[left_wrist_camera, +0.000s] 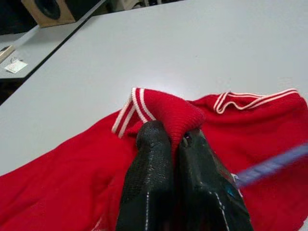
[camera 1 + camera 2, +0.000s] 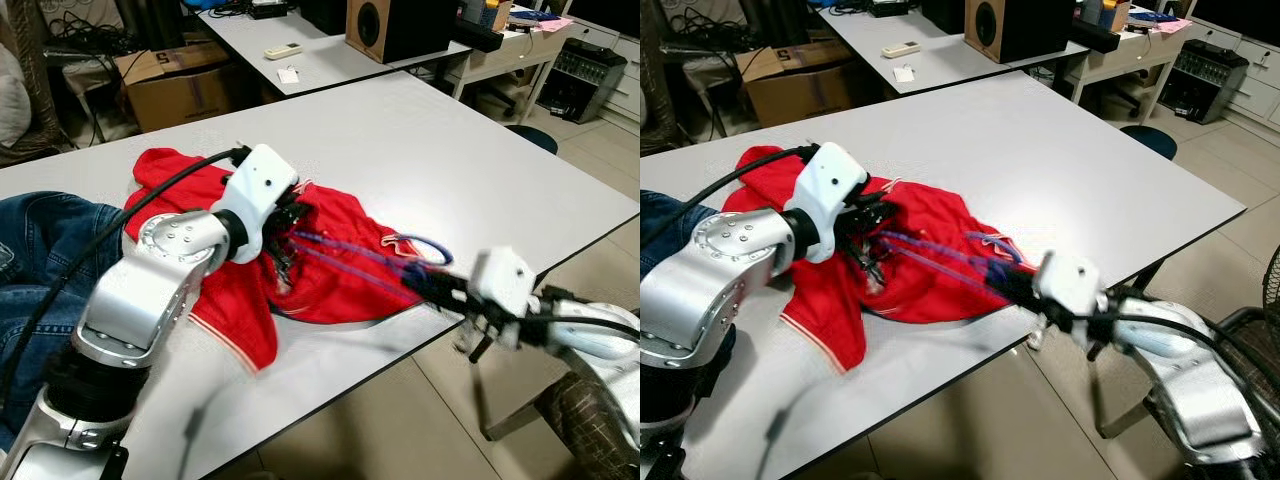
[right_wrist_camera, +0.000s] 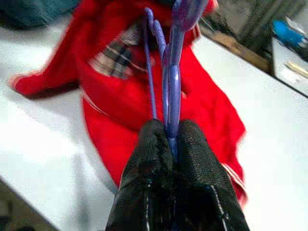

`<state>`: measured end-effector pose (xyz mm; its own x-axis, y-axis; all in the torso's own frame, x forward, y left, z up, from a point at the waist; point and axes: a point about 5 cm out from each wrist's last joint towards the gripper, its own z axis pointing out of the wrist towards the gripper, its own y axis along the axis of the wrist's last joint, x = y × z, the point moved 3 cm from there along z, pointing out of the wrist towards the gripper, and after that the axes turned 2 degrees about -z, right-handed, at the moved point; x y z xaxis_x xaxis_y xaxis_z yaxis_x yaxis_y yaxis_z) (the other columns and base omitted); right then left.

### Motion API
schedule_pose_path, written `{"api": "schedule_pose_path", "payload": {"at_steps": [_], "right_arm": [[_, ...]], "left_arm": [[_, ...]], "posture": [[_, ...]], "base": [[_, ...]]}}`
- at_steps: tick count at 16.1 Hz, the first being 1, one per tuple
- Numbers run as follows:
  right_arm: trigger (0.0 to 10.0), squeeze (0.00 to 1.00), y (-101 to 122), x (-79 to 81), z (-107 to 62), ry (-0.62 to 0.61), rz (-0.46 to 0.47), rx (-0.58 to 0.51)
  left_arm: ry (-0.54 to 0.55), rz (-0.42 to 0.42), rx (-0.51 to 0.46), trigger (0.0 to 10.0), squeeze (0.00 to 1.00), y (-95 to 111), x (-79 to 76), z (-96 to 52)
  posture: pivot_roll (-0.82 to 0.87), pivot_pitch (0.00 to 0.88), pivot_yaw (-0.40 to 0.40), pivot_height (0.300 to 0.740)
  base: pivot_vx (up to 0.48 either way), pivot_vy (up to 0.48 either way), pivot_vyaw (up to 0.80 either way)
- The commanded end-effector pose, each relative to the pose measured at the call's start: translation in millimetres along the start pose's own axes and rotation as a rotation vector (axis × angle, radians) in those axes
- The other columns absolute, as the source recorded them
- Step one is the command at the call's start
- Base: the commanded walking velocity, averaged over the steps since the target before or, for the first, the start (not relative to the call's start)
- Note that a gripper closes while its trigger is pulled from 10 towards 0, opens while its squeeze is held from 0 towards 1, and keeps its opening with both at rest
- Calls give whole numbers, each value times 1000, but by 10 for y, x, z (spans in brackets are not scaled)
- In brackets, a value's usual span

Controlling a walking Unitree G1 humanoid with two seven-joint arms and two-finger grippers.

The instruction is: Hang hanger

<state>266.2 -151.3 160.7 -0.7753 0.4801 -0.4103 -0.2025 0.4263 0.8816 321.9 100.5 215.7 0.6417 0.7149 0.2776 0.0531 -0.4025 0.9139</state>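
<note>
Left claw point(image 2: 290, 215) pinches a fold of the red shirt point(image 2: 330, 265) at its white-striped collar, fingers pressed together on the cloth, over the middle of the garment. Right claw point(image 2: 432, 285) sits at the near tabletop point(image 2: 420, 140) edge, fingers clamped on the purple hanger point(image 2: 350, 255).

Key relation: the hanger's long axis runs from the right claw across the shirt toward the left claw, far end reaching close under the lifted collar. So the collar opening lies straight ahead of the right claw along the hanger's own line; pushing along that axis looks like the way in. The right arm drives the hanger and the left just holds the neck up. Whether the far tip is already inside the neck or lying on top of the cloth, cannot tell from the head views.

View differences: the right wrist view shows the hanger's thin arm and thicker bar running away from the fingers point(image 3: 154, 159) toward a plaid lining patch point(image 3: 113, 60) at the neck, which the head views hide. The left wrist view shows the striped collar point(image 1: 139, 108) bunched over the fingertips point(image 1: 151, 144), with a blurred purple streak of hanger at one side. Head views add blue jeans point(image 2: 40, 250) on the robot's left, touching the shirt.
</note>
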Motion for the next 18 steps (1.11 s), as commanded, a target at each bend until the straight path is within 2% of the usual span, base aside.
{"api": "schedule_pose_path", "payload": {"at_steps": [1, 2, 4, 5, 7, 8, 10, 11, 12, 13, 14, 16, 17, 18], "right_arm": [[10000, 0, -47, 3, 30, -38, -1, 70], [10000, 0, -129, 77, 54, -59, 32, 120], [10000, 0, -168, 305, 74, -29, 99, 122], [10000, 0, -174, 355, 67, -27, 110, 120], [10000, 0, -241, 392, -3, -113, 138, 171], [10000, 0, -272, 425, -49, -114, 146, 207], [10000, 0, -385, 533, -245, -17, 113, 317], [10000, 0, -410, 536, -290, 0, 104, 346], [10000, 0, -470, 531, -400, 38, 85, 411], [10000, 0, -549, 464, -535, 34, 87, 480], [10000, 0, -580, 418, -587, 18, 88, 504], [10000, 0, -700, 182, -847, -54, 81, 622], [10000, 0, -714, 128, -903, -67, 80, 644], [10000, 0, -727, 40, -978, -87, 72, 672]], "left_arm": [[4, -4, 17, 902, 0, -52, -14, -1], [37, -8, 17, 314, 0, -60, 42, -4], [85, -7, 23, 157, 0, -76, 126, -10], [99, -10, 21, 471, 0, -75, 149, -10], [131, -15, 22, 706, 0, -77, 208, -16], [136, -13, 26, 941, 0, -87, 222, -23], [111, 1, 47, 1765, 0, -137, 212, -41], [93, 8, 49, 2118, 0, -144, 191, -40], [58, 19, 59, 2471, 0, -167, 145, -43], [19, 26, 68, 3373, 0, -191, 88, -53], [9, 27, 69, 3529, 0, -197, 71, -56], [-10, 28, 95, 4431, 0, -267, 31, -81], [-13, 33, 103, 4941, 0, -284, 27, -91], [-17, 37, 108, 5882, 0, -300, 21, -104]], "posture": [[-11, 10, 32, 740], [-7, 10, 29, 740], [-2, 11, 27, 740], [-3, 13, 29, 740], [-9, 21, 40, 740], [-12, 26, 46, 740], [-26, 35, 59, 740], [-29, 37, 61, 740], [-30, 38, 62, 740], [-37, 40, 64, 740], [-38, 40, 63, 740], [-39, 40, 57, 740], [-40, 39, 54, 740], [-40, 39, 51, 740]], "base": [[0, 0, 0], [0, 0, 0], [0, 0, 0], [0, 0, 0], [0, 0, 0], [0, 0, 0], [0, 0, 0], [0, 0, 0], [0, 0, 0], [0, 0, 0], [0, 0, 0], [0, 0, 0], [0, 0, 0], [0, 0, 0]]}}
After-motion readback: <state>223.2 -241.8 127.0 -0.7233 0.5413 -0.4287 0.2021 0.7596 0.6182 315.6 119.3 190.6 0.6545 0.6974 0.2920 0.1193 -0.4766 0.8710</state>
